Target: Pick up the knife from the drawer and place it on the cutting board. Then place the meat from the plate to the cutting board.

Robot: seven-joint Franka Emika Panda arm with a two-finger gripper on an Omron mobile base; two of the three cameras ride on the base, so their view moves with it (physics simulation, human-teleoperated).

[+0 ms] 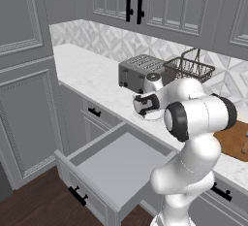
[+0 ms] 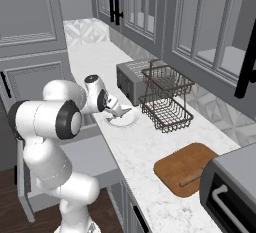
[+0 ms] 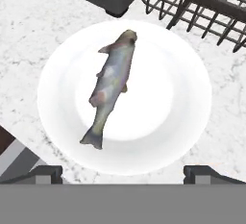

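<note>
Above the plate (image 3: 192, 122) we see our fingers (image 3: 123, 172) spread wide, holding nothing, their two dark tips showing at either side of the hand view with the plate's near rim between them. On the plate lies the meat (image 3: 111, 86), a slim grey-silver fish shape stretched across the plate's middle, touched by neither tip. The plate rests on the white marbled desk (image 2: 145, 149) near its front edge, just in front of the grey toaster (image 2: 131, 77) and beside the dark wire basket (image 2: 165, 99). From the right base view we find the reddish-brown cutting board (image 2: 182, 169) farther along the desk, well apart from the plate, with the knife (image 2: 192, 178) lying on its far part, grey handle showing. A dark oven-like appliance (image 2: 230, 187) stands at the desk's end beyond the board. Below the desk's front edge, the drawer (image 1: 114, 164) stands pulled out, its flat grey inside showing.
</note>
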